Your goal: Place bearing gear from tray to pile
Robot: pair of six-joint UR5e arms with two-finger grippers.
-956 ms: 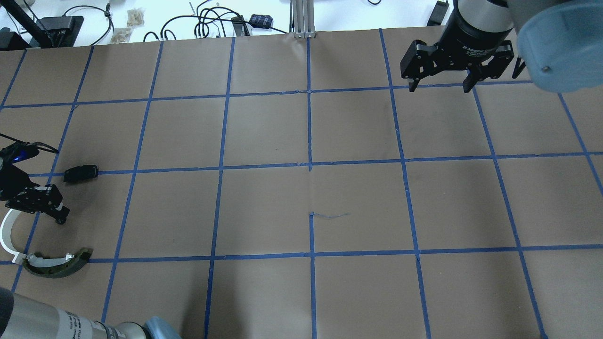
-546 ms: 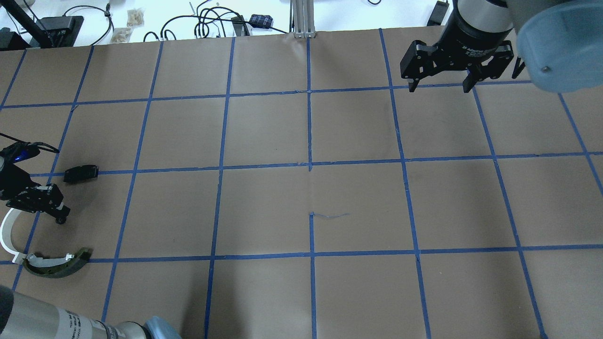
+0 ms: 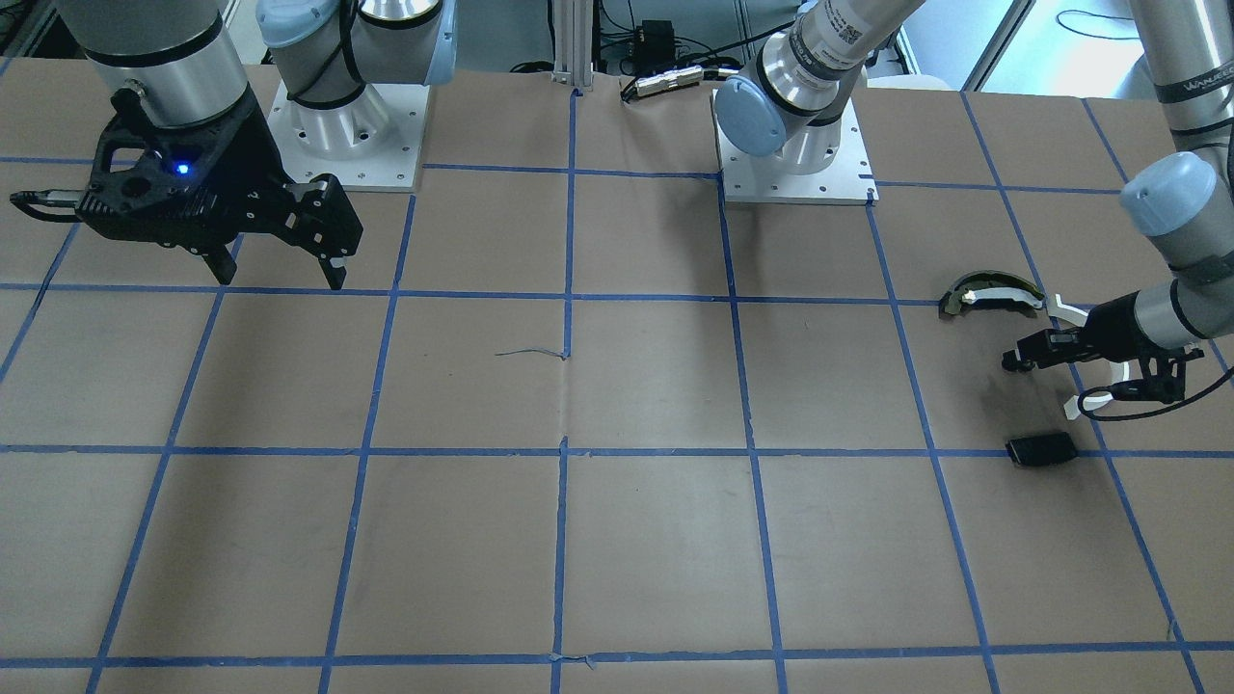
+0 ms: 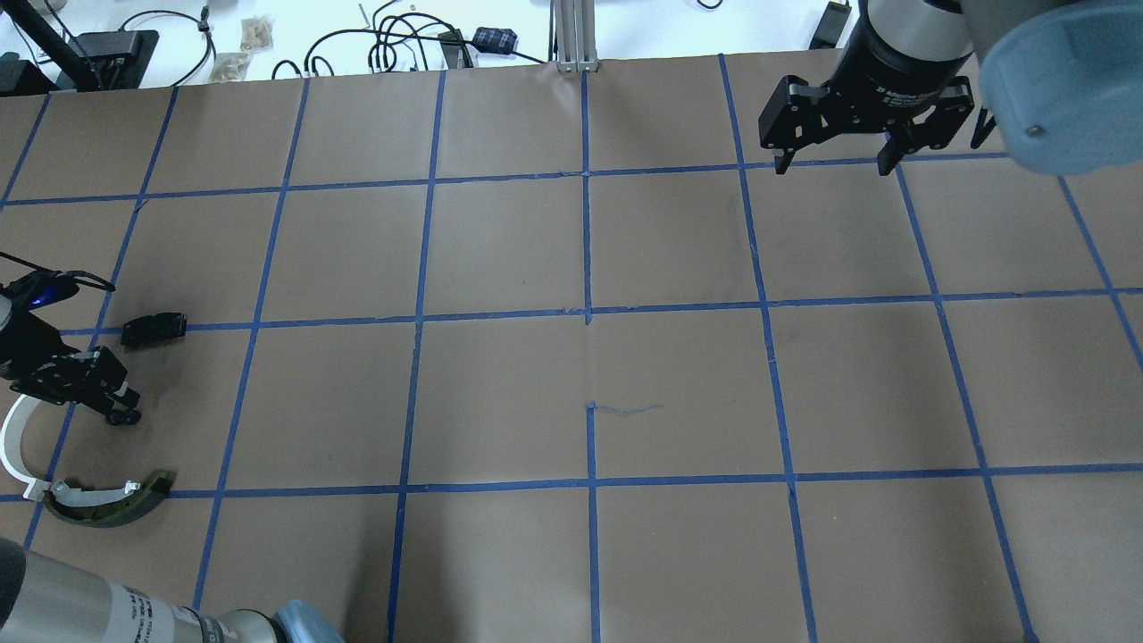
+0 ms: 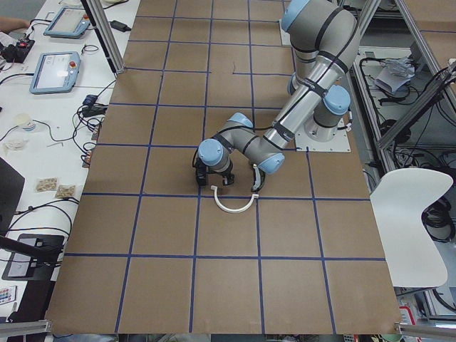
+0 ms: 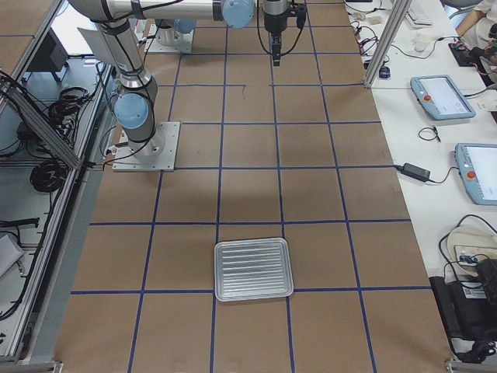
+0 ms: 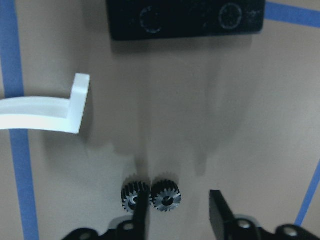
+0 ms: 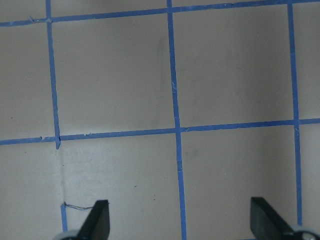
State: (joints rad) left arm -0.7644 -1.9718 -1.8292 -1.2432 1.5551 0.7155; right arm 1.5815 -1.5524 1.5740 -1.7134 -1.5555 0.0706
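The pile lies at the table's left end: a flat black plate (image 4: 154,329) (image 7: 185,17), a thin white half-ring arc (image 4: 12,446) (image 7: 50,107) and a dark curved piece with a white strip (image 4: 107,501) (image 3: 993,292). My left gripper (image 7: 177,202) (image 4: 120,413) is low over the pile with its jaws open. Two small black bearing gears (image 7: 166,195) lie side by side on the paper. One is between the fingers, and the other (image 7: 131,195) is partly behind the left finger. My right gripper (image 4: 835,162) (image 8: 182,220) is open and empty, far off.
A silver ribbed tray (image 6: 252,269) sits at the table's right end and nothing shows in it. The table (image 4: 589,357) is brown paper with a grid of blue tape. Cables and small items lie beyond its far edge.
My left gripper's tip has shifted slightly to the right in the overhead view, and a second small dark spot now shows at it. The right arm has not moved.
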